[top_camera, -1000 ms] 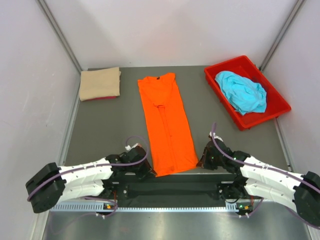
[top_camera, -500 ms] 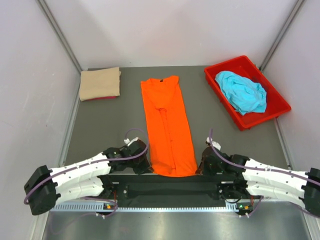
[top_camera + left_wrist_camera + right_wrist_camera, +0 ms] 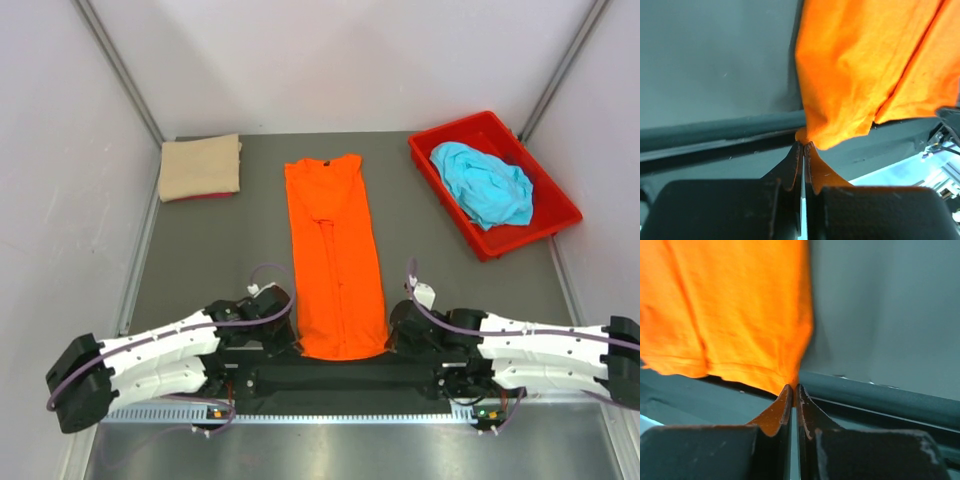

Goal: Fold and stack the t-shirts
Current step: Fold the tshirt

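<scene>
The left gripper (image 3: 802, 145) and right gripper (image 3: 792, 387) each pinch a bottom corner of the orange t-shirt (image 3: 335, 255), jaws clenched tight on the cloth with orange fabric bunched at the tips. The shirt lies stretched lengthwise between the two sets of jaws and away from them, collar at the far end, hem at the near edge of the counter (image 3: 220, 260).

A second ago the arms sat about as far apart as now and the shirt lay on a slant, its hem broad and skewed towards the right jaws. Now both grippers hold the hem corners, the left jaws having shut in that time, and the shirt runs straighter. It has slid a little nearer, with its hem about as wide as before and reaching the counter's edge.

Far beyond the left jaws, a folded tan t-shirt (image 3: 200, 167) rests unmoved in the far corner. Far beyond the right jaws, the turquoise t-shirt (image 3: 485, 185) lies crumpled inside the red bin (image 3: 545, 225), as before.
</scene>
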Controlling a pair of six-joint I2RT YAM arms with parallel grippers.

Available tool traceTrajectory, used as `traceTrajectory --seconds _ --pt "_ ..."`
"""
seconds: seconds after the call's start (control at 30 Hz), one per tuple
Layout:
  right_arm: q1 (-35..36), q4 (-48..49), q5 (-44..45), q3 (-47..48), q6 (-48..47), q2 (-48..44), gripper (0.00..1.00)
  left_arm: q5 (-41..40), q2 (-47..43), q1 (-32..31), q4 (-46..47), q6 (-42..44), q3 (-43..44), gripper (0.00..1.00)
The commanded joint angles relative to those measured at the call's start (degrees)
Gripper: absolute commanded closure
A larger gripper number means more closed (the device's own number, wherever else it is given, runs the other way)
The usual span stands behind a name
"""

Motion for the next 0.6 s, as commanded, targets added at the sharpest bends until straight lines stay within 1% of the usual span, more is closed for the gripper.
traceTrajectory --seconds 0.0,0.13,0.17,0.2,0.23,0.27,0.3,0.33,0.37,0.43,0.47,0.5,0.53,0.57 --pt "-0.6 -1.2 4.5 5.8 -3.8 2.0 1.0 0.6 3.3 -0.1 5.1 2.0 1.6 1.0" --pt "-5.2 -1.9 4.2 11.1 -10.3 6.0 1.0 0.4 7.1 3.3 2.7 6.3 6.1 1.0" --pt "-8.1 -0.8 2.8 11.7 -11.8 7.5 1.0 0.9 8.0 6.0 2.7 7.2 6.5 1.0" --pt "-9.9 0.0 1.8 12.8 -15.3 8.2 1.0 1.0 8.2 7.5 2.9 8.1 7.8 1.0" --pt "-11.4 0.9 0.6 13.6 -17.1 9.0 1.0 1.1 8.8 11.1 3.5 10.2 8.4 1.0" --pt "-14.0 2.3 -0.9 14.4 -18.8 10.7 1.0 1.7 10.4 13.1 4.0 11.4 9.2 1.0" --pt "-15.3 2.7 -1.2 16.8 -22.1 11.8 1.0 2.5 11.7 15.0 4.3 12.6 10.9 1.0" --pt "-16.5 2.8 -1.7 18.2 -24.0 13.1 1.0 3.5 13.2 18.7 4.7 15.1 12.0 1.0" --pt "-17.8 2.9 -1.9 19.7 -25.7 15.9 1.0 5.1 16.3 20.2 5.3 16.3 13.3 1.0" --pt "-21.3 3.0 -3.2 24.6 -30.9 19.2 1.0 3.7 19.7 23.1 4.5 19.7 18.9 1.0" --pt "-23.4 3.5 -3.7 26.2 -34.0 22.3 1.0 3.0 23.4 24.0 3.2 20.7 21.3 1.0" --pt "-24.4 3.9 -4.0 29.1 -35.2 24.1 1.0 3.0 25.2 24.9 2.9 21.6 25.8 1.0" --pt "-25.4 4.4 -4.6 30.8 -36.5 25.7 1.0 3.2 28.9 26.6 2.6 23.0 28.0 1.0" --pt "-27.2 4.7 -6.0 32.5 -38.7 29.4 1.0 3.7 30.6 27.9 2.4 23.7 30.0 1.0"
